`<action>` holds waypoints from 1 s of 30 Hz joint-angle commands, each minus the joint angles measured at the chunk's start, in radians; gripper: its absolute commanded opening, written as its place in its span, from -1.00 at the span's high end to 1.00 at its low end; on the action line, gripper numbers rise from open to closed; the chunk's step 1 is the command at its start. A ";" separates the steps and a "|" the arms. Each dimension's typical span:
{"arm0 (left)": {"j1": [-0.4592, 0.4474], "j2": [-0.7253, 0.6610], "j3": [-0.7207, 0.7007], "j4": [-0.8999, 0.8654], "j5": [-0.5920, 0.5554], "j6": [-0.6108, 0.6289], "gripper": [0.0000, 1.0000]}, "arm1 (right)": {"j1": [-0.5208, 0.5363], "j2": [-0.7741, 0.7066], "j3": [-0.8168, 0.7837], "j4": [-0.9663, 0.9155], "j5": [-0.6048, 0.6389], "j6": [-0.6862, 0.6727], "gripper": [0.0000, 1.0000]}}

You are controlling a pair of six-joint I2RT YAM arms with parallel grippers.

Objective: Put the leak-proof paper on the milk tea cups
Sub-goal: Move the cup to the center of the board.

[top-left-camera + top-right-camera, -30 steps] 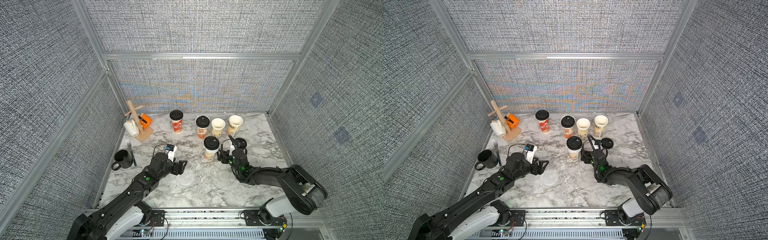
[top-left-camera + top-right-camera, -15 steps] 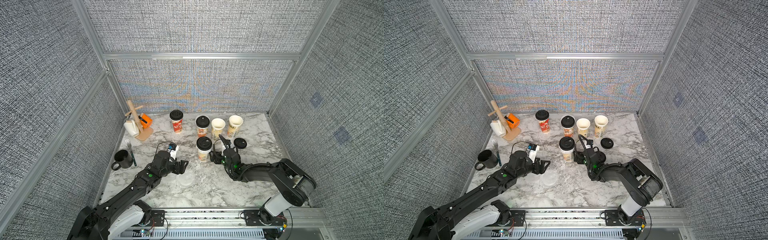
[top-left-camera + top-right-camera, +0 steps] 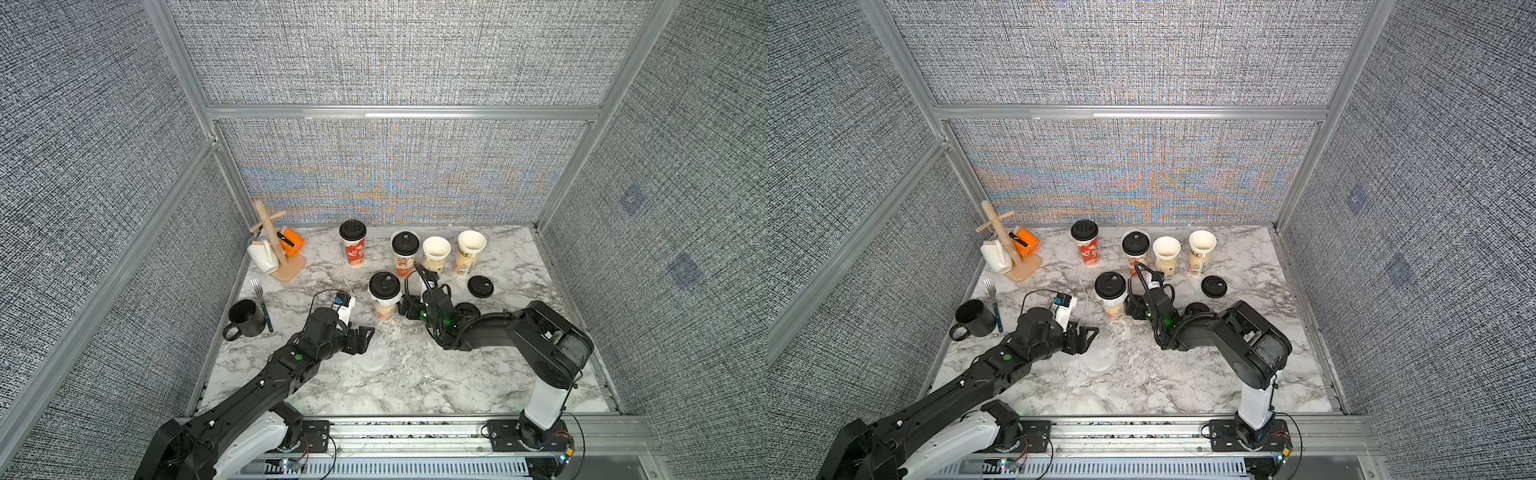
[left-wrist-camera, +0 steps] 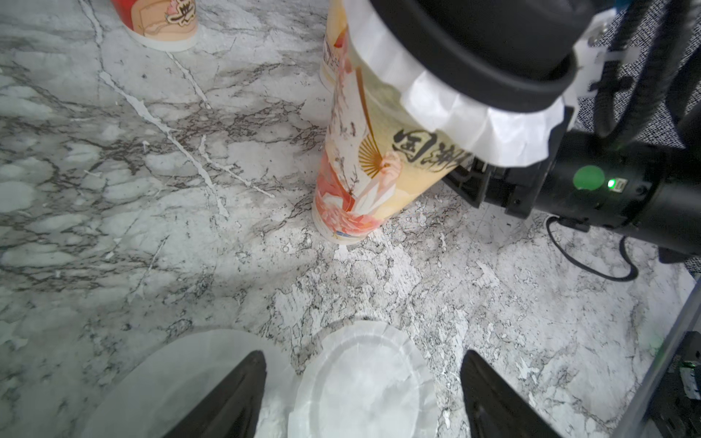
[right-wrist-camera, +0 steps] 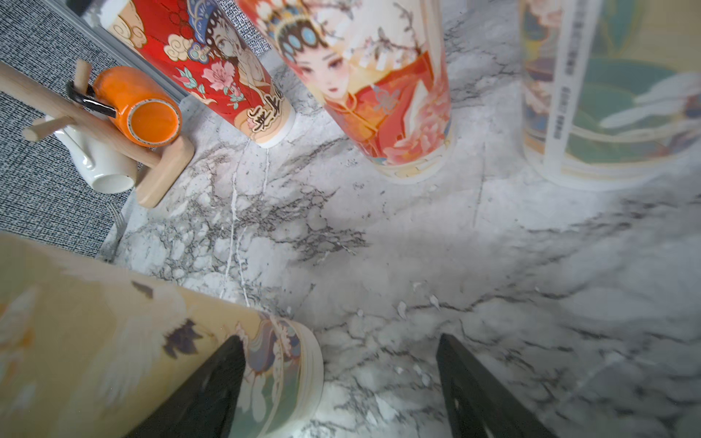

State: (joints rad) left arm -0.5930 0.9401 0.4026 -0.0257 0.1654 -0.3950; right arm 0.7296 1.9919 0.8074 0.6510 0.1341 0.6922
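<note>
- This is a robot test cell in a laboratory, not a real shop or kitchen.
- Grey woven wall panels in an aluminium frame close it on three sides.
- Two black robot arms are mounted on a metal rail at the front edge of a marble-pattern tabletop.
- Printed paper cups, a wooden mug tree and a black mug stand on it, like a small drink counter.
</note>
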 commanded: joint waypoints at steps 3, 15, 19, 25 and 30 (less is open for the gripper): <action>0.001 0.015 -0.038 0.085 0.048 -0.016 -0.72 | 0.004 0.023 0.056 0.031 -0.041 0.010 -0.64; 0.001 0.266 -0.029 0.406 -0.027 0.016 -0.76 | -0.060 -0.278 -0.172 -0.036 0.020 0.008 -0.68; 0.001 0.387 0.002 0.485 -0.035 0.009 -0.76 | -0.082 -0.410 -0.231 -0.111 0.040 -0.037 -0.71; 0.001 0.494 0.035 0.567 -0.083 -0.009 -0.75 | -0.111 -0.589 -0.330 -0.166 0.065 -0.064 -0.72; 0.001 0.568 0.087 0.573 -0.137 -0.007 -0.74 | -0.140 -0.699 -0.386 -0.212 0.069 -0.090 -0.71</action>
State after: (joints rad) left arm -0.5930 1.4845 0.4686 0.4995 0.0746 -0.4011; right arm 0.5995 1.3262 0.4351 0.4686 0.1837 0.6247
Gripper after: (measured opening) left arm 0.870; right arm 0.857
